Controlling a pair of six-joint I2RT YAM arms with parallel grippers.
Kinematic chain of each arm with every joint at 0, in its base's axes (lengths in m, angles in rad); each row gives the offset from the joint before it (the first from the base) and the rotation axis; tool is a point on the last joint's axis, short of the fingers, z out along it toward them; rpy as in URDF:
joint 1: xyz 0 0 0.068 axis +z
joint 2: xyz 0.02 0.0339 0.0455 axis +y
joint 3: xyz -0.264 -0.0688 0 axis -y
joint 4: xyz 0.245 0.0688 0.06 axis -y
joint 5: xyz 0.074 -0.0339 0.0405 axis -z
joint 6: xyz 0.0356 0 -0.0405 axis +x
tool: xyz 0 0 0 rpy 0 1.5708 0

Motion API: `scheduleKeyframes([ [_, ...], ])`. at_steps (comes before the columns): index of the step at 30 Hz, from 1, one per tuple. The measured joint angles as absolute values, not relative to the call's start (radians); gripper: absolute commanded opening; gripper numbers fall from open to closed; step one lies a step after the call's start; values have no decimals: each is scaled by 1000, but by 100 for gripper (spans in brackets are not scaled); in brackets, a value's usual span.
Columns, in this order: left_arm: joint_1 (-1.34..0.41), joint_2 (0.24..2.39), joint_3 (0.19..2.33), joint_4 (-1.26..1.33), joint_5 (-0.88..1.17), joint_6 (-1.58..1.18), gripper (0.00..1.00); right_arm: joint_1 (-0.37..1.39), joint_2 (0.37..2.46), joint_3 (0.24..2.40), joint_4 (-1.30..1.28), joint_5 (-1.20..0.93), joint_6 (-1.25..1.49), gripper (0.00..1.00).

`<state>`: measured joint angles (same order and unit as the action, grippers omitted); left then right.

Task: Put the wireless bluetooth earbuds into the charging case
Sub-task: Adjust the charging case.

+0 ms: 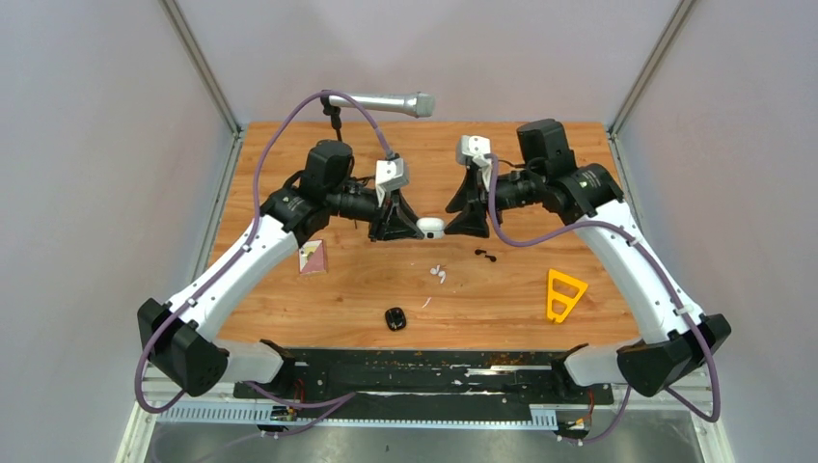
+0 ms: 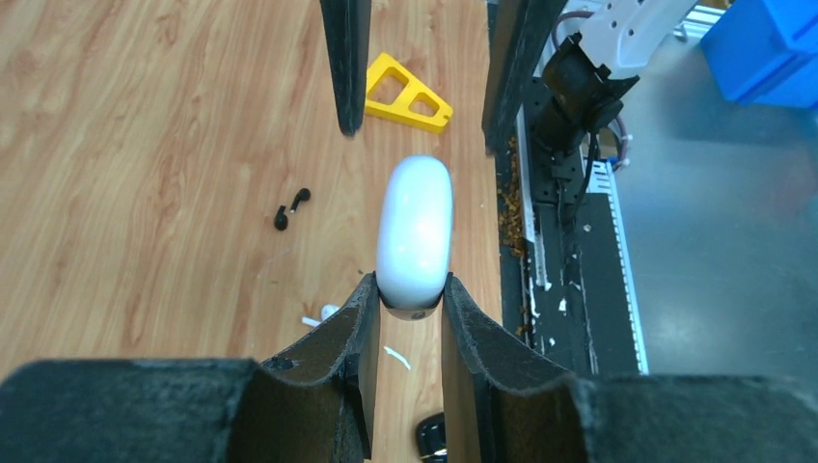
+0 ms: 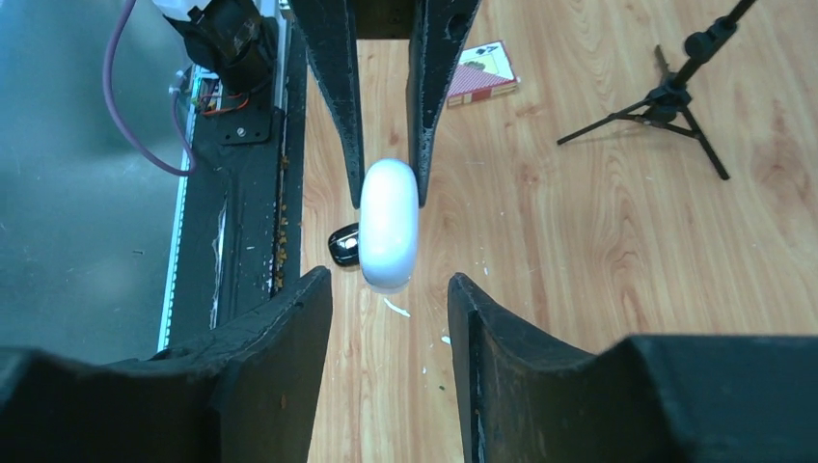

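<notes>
My left gripper (image 1: 410, 229) is shut on a white charging case (image 1: 431, 228) and holds it above the table; its lid looks closed. In the left wrist view the case (image 2: 415, 231) sticks out from between my fingertips (image 2: 362, 304). My right gripper (image 1: 451, 229) is open and faces the case's free end (image 3: 389, 224), fingertips just short of it. The white earbuds (image 1: 438, 273) lie on the table below; one shows in the left wrist view (image 2: 326, 312). The black earbuds (image 1: 485, 255) lie to their right, also seen from the left wrist (image 2: 291, 207). A black case (image 1: 395, 318) sits nearer the front.
A yellow triangular piece (image 1: 564, 292) lies at the right front. A red card pack (image 1: 313, 258) lies at the left. A microphone (image 1: 381, 101) on a small tripod (image 3: 675, 96) stands at the back. A black rail (image 1: 424, 371) runs along the near edge.
</notes>
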<state>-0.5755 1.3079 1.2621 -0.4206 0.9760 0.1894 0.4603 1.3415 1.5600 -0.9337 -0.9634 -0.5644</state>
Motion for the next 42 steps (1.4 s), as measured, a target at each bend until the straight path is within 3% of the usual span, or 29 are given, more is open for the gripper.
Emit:
scheduleKeyframes([
  [7, -581, 1322, 1322, -492, 959, 256, 0, 515, 1413, 1572, -977, -902, -583, 42],
  [14, -580, 1333, 1322, -507, 951, 273, 0, 524, 1451, 1605, -987, -897, -578, 46],
  [25, -581, 1345, 1328, -529, 952, 282, 0, 543, 1454, 1647, -991, -899, -587, 42],
  [29, -581, 1353, 1353, -526, 957, 279, 0, 543, 1454, 1646, -994, -890, -594, 30],
  [32, -581, 1353, 1357, -521, 959, 278, 0, 543, 1454, 1646, -998, -889, -596, 9],
  [33, -581, 1354, 1357, -521, 959, 278, 11, 543, 1454, 1646, -998, -889, -598, 1],
  [35, -581, 1355, 1357, -520, 958, 277, 38, 543, 1454, 1646, -999, -890, -596, 0],
  [37, -581, 1355, 1355, -513, 955, 264, 57, 543, 1455, 1646, -997, -890, -595, 0],
  [39, -578, 1352, 1334, -456, 953, 224, 62, 537, 1455, 1646, -987, -895, -575, 0],
  [42, -555, 1308, 1192, -229, 968, 76, 62, 516, 1452, 1641, -945, -931, -512, 0],
])
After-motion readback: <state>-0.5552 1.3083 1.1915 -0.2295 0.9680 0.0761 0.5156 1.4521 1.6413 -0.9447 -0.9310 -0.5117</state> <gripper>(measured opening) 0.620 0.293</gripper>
